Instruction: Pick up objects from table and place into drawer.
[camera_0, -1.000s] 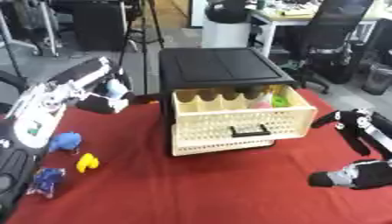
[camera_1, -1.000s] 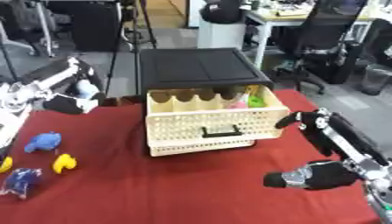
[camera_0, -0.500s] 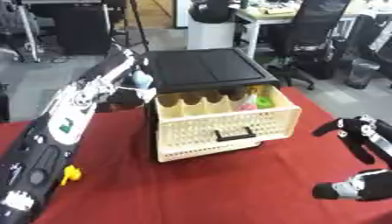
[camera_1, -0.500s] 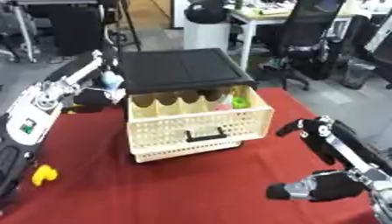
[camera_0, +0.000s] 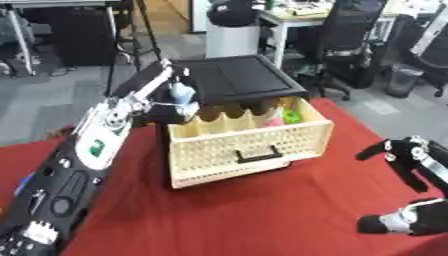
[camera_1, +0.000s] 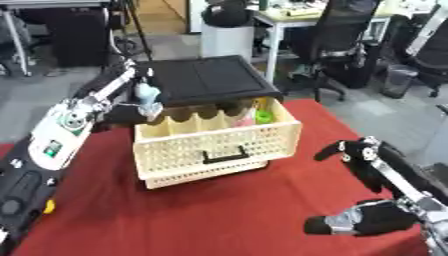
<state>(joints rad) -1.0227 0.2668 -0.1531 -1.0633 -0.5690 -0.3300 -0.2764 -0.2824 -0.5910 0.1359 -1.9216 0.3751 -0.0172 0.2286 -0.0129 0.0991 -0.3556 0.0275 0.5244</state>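
Reaching over the back left corner of the open drawer (camera_0: 249, 142), my left hand (camera_0: 173, 97) has its fingers curled round a small pale blue object (camera_1: 146, 93), held just above the drawer's rear compartments. I cannot make out what the object is beyond its colour. The cream, slatted drawer is pulled out from under a black cabinet (camera_0: 236, 80) and has a dark handle (camera_0: 258, 155) on its front. Inside, towards the right, lie a green thing (camera_0: 291, 116) and a pink thing (camera_0: 272, 121) side by side. All of this sits on a red tablecloth (camera_0: 236, 210).

My right hand (camera_1: 367, 222) shows at the lower right, held well above the cloth well apart from the drawer; I cannot tell how its fingers stand, as it reads only as a dark rounded shape. At the left edge in the right eye view, a small yellow thing (camera_1: 47, 206) peeks out beside my left arm.
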